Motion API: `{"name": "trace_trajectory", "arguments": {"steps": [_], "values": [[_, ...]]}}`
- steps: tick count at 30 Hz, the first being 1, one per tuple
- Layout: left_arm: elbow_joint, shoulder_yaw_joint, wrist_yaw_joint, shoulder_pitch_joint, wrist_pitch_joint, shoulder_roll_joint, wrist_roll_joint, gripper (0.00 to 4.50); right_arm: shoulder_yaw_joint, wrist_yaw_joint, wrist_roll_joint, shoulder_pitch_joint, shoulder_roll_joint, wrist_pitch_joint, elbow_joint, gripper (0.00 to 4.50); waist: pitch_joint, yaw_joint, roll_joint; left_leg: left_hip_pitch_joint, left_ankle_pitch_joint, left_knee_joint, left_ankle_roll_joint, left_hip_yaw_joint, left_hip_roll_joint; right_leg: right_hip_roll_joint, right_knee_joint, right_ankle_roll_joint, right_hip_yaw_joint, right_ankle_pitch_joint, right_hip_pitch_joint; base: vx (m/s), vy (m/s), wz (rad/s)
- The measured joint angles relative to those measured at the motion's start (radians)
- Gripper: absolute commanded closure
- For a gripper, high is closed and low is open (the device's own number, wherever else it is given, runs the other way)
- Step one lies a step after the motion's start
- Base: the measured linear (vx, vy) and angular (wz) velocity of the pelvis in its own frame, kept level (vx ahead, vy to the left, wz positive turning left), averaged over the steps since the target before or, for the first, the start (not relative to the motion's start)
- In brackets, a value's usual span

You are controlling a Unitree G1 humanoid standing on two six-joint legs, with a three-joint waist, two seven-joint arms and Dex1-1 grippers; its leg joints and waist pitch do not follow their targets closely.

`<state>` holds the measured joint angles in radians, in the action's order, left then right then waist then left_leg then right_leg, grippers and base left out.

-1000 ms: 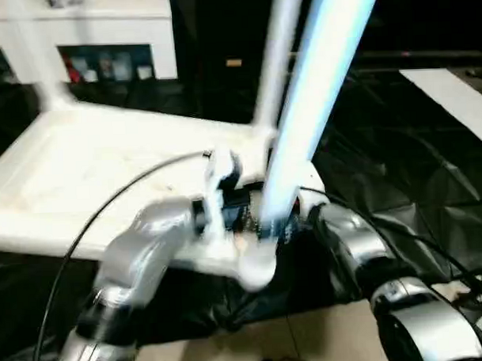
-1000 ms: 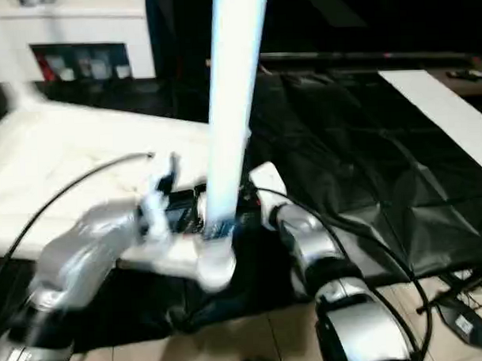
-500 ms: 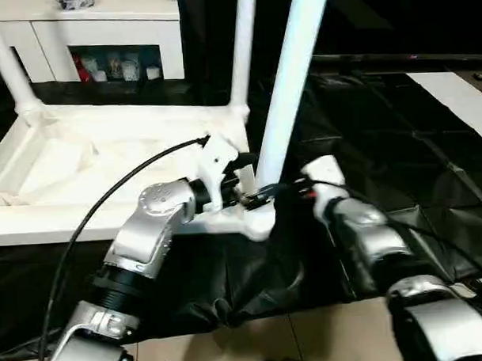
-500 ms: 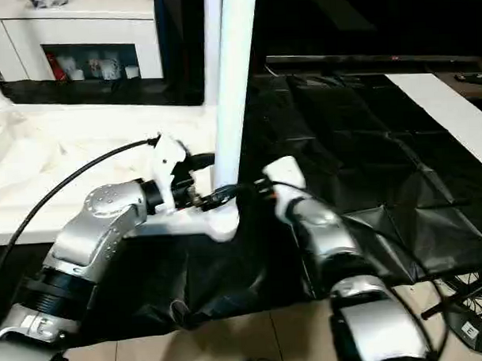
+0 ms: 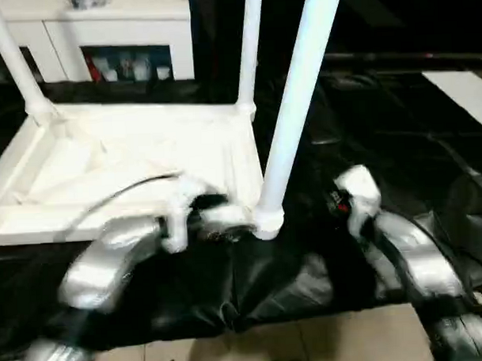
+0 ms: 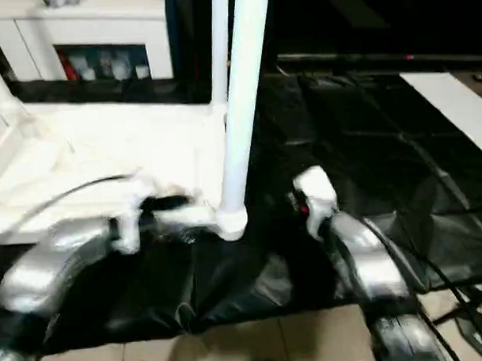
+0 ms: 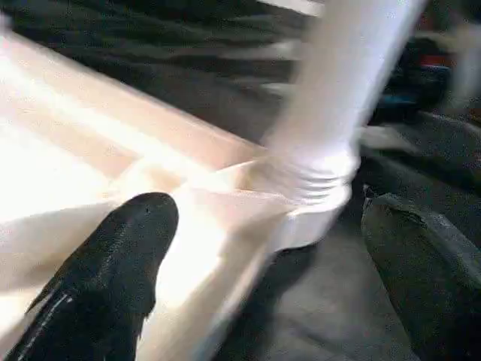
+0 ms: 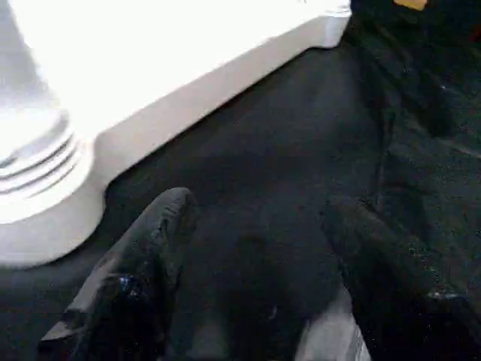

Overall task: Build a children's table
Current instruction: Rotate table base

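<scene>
The children's table lies upside down: its white top (image 5: 105,157) rests on the black cover with legs standing up from the corners. The nearest leg (image 5: 298,107) stands upright in the near right corner socket (image 5: 268,221), its threaded base (image 7: 316,177) showing. Two more legs (image 5: 250,53) (image 5: 15,62) rise at the far corners. My left gripper (image 7: 267,248) is open, its fingers (image 7: 120,256) spread wide just short of that socket, by the top's near rim. My right gripper (image 8: 255,233) is open over the black cover to the right of the leg, holding nothing.
The black cover (image 5: 397,119) spreads wide to the right of the table top. A white shelf unit (image 5: 125,26) with small coloured items stands behind. A white strip (image 5: 463,89) lies at the back right. Tan floor (image 5: 349,339) shows below the work table's front edge.
Both grippers have drawn back from the near leg: the left down and leftward along the rim, the right out to the right. The leg stands on its own. The camera has shifted too.
</scene>
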<state>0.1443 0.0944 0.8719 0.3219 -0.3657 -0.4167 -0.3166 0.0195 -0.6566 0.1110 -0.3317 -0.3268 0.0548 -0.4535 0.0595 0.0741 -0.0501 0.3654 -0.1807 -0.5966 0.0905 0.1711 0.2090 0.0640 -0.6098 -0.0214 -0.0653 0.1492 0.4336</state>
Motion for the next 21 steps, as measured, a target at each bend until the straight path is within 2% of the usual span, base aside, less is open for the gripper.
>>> {"name": "trace_trajectory", "arguments": {"steps": [1,4,6,9,10,11,12,13,14,15,16,17,18,19,20,21], "values": [[-0.002,-0.008,-0.016,0.001,0.001,0.005,-0.001,0.02,0.0,0.004,0.001,0.001,0.001,0.009,0.012,1.38,0.0,0.0,0.001,-0.001,0.0,0.0,0.0,0.0,0.0,0.0,0.0,0.0,0.0,0.0,0.0,0.0,0.0,0.0],[-0.014,-0.09,-0.222,-0.003,0.03,0.09,0.03,0.02,-0.014,0.105,-0.011,0.029,0.04,0.075,0.126,1.38,-0.001,0.001,0.007,-0.001,0.0,0.0,0.0,-0.001,-0.001,0.0,0.001,0.001,0.0,0.0,-0.001,0.0,0.0,0.0],[-0.066,-0.163,-0.381,-0.034,0.051,0.144,0.059,0.02,-0.031,0.217,-0.044,0.076,0.102,0.091,0.23,1.38,-0.001,-0.002,0.011,0.0,0.0,0.0,0.0,-0.003,0.0,-0.002,0.002,0.001,-0.002,0.0,-0.001,0.0,0.0,0.0],[-0.11,-0.188,-0.493,-0.084,0.077,0.162,0.1,0.02,-0.034,0.301,-0.081,0.128,0.129,0.084,0.31,1.38,-0.002,-0.01,0.018,0.001,0.0,0.0,0.0,-0.005,-0.001,-0.004,0.008,0.002,-0.004,0.0,-0.002,0.0,0.0,0.0],[-0.113,-0.189,-0.521,-0.091,0.084,0.169,0.121,0.02,-0.035,0.314,-0.083,0.131,0.134,0.089,0.322,1.38,-0.001,-0.01,0.017,0.006,0.0,0.001,0.0,-0.009,-0.001,-0.004,0.01,0.002,-0.007,0.0,-0.005,0.0,0.0,0.0],[-0.115,-0.189,-0.548,-0.094,0.091,0.182,0.141,0.02,-0.036,0.324,-0.083,0.135,0.143,0.09,0.335,1.38,0.0,-0.015,0.021,0.017,0.0,0.001,-0.001,-0.034,-0.006,0.008,0.014,0.002,-0.032,0.0,-0.012,0.0,0.0,0.0],[-0.118,-0.178,-0.563,-0.094,0.099,0.194,0.155,0.02,-0.035,0.33,-0.083,0.135,0.151,0.09,0.338,1.38,0.002,-0.024,0.026,0.024,0.0,0.001,-0.001,-0.061,-0.006,0.014,0.029,0.002,-0.063,0.0,-0.028,-0.021,-0.021,0.43],[-0.118,-0.168,-0.575,-0.094,0.107,0.197,0.169,0.02,-0.029,0.332,-0.082,0.134,0.161,0.092,0.341,1.38,0.005,-0.027,0.032,0.029,0.0,0.001,0.0,-0.082,-0.005,0.013,0.035,0.0,-0.081,0.001,-0.039,-0.013,-0.068,0.71],[-0.121,-0.165,-0.596,-0.093,0.105,0.197,0.186,0.02,-0.018,0.333,-0.079,0.132,0.176,0.092,0.345,1.38,0.008,-0.033,0.038,0.033,0.002,0.0,0.003,-0.108,-0.007,0.009,0.029,-0.007,-0.092,0.004,-0.045,0.006,-0.052,0.56],[-0.121,-0.167,-0.613,-0.09,0.102,0.196,0.197,0.02,-0.009,0.332,-0.076,0.13,0.184,0.092,0.345,1.38,0.008,-0.037,0.037,0.033,0.005,0.0,0.008,-0.122,-0.009,0.002,0.012,-0.019,-0.091,0.01,-0.047,0.045,-0.122,0.6],[-0.121,-0.17,-0.631,-0.087,0.096,0.196,0.207,0.02,-0.004,0.333,-0.072,0.129,0.194,0.092,0.345,1.38,0.009,-0.037,0.036,0.034,0.011,0.0,0.018,-0.147,-0.013,-0.01,-0.018,-0.056,-0.083,0.031,-0.048,0.036,-0.075,0.33],[-0.121,-0.177,-0.654,-0.084,0.079,0.2,0.213,0.02,-0.003,0.335,-0.061,0.126,0.204,0.098,0.345,1.38,0.008,-0.036,0.03,0.032,0.013,0.001,0.021,-0.154,-0.014,-0.013,-0.041,-0.075,-0.077,0.055,-0.045,0.062,-0.169,0.7],[-0.121,-0.187,-0.678,-0.086,0.061,0.206,0.217,0.02,-0.003,0.336,-0.053,0.119,0.211,0.107,0.345,1.38,0.005,-0.022,0.018,0.024,0.012,-0.001,0.021,-0.122,0.003,-0.022,-0.058,-0.044,-0.058,0.067,-0.044,0.048,-0.193,0.55],[-0.122,-0.188,-0.69,-0.088,0.054,0.212,0.223,0.02,-0.008,0.335,-0.044,0.119,0.204,0.114,0.345,1.38,0.005,0.0,0.011,0.018,-0.001,-0.016,-0.001,-0.099,0.007,-0.021,-0.063,-0.032,-0.055,0.078,-0.033,0.048,-0.193,0.55],[-0.124,-0.182,-0.694,-0.094,0.047,0.218,0.226,0.02,-0.015,0.335,-0.042,0.123,0.195,0.121,0.344,1.38,0.003,0.027,0.012,0.02,-0.021,-0.054,-0.027,-0.072,0.002,-0.019,-0.063,-0.033,-0.048,0.078,-0.033,0.023,-0.172,0.12],[-0.128,-0.173,-0.701,-0.098,0.038,0.221,0.232,0.02,-0.021,0.332,-0.041,0.13,0.19,0.131,0.343,1.38,0.0,0.051,0.009,0.02,-0.03,-0.086,-0.041,-0.056,-0.028,-0.016,-0.061,-0.031,-0.03,0.077,-0.027,0.022,-0.128,0.02]]}}
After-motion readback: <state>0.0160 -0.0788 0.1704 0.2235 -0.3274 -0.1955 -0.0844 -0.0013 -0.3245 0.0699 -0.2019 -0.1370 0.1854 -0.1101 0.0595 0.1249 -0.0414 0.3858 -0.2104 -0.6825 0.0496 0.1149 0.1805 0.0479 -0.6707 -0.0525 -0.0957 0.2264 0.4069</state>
